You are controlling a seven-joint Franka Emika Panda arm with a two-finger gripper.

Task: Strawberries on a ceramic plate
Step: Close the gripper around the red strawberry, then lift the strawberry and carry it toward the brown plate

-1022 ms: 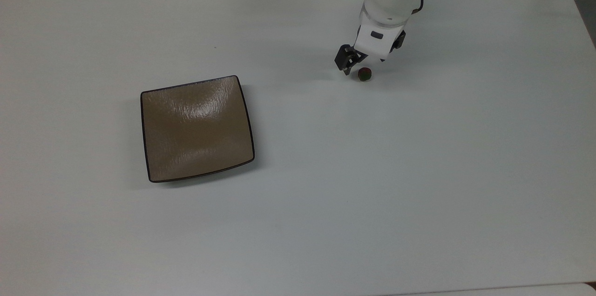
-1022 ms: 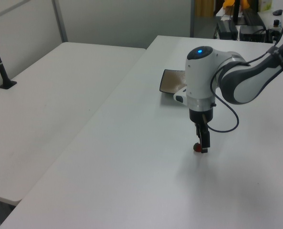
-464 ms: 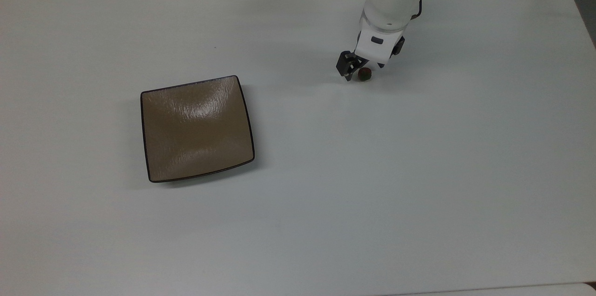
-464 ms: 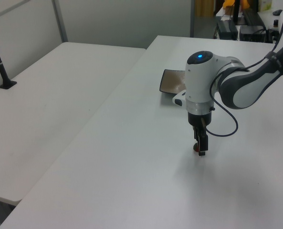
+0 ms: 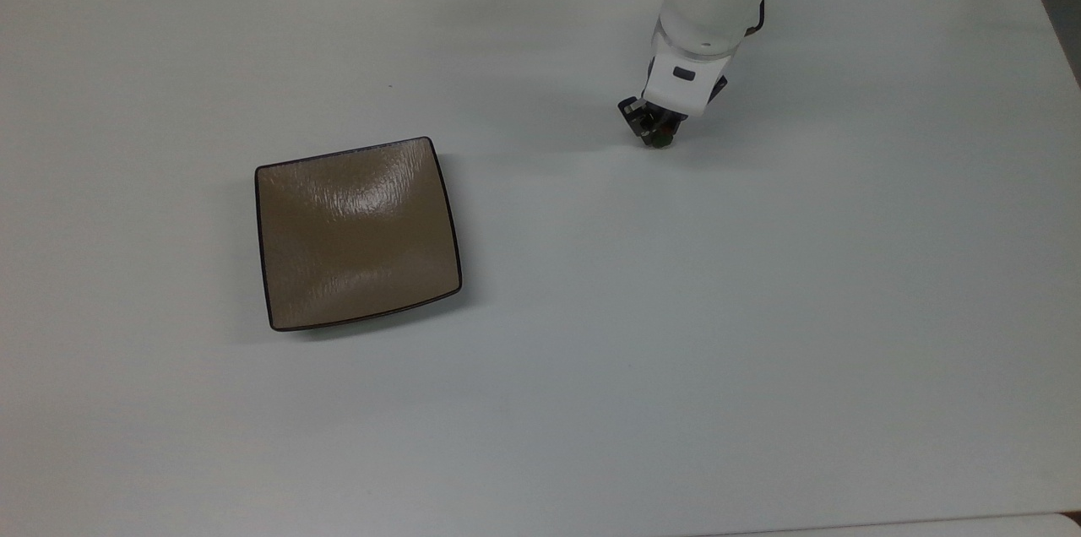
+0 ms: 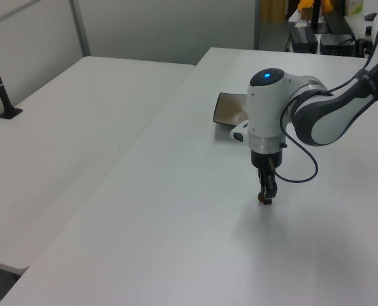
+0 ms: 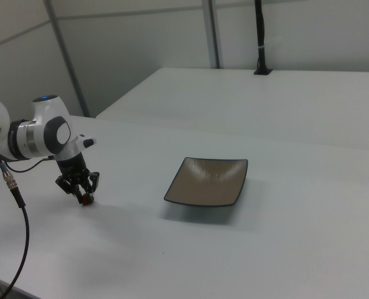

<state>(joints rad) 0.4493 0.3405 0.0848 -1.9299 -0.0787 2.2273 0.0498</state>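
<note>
Now your jaws (image 5: pixel 657 132) are closing narrowly around the strawberry (image 5: pixel 660 140) at desk level.

You are looking at the berry sitting pinched between the two fingertips, resting on the white desk (image 5: pixel 676 334) directly beneath the jaws (image 7: pixel 84 194); in the left view the jaws (image 6: pixel 266 197) are pointing straight down with the berry (image 6: pixel 262 200) at their tips. The ceramic plate (image 5: pixel 357 233) is lying bare, well apart from the jaws, toward the top view's left and the right view's right (image 7: pixel 208 182).
</note>
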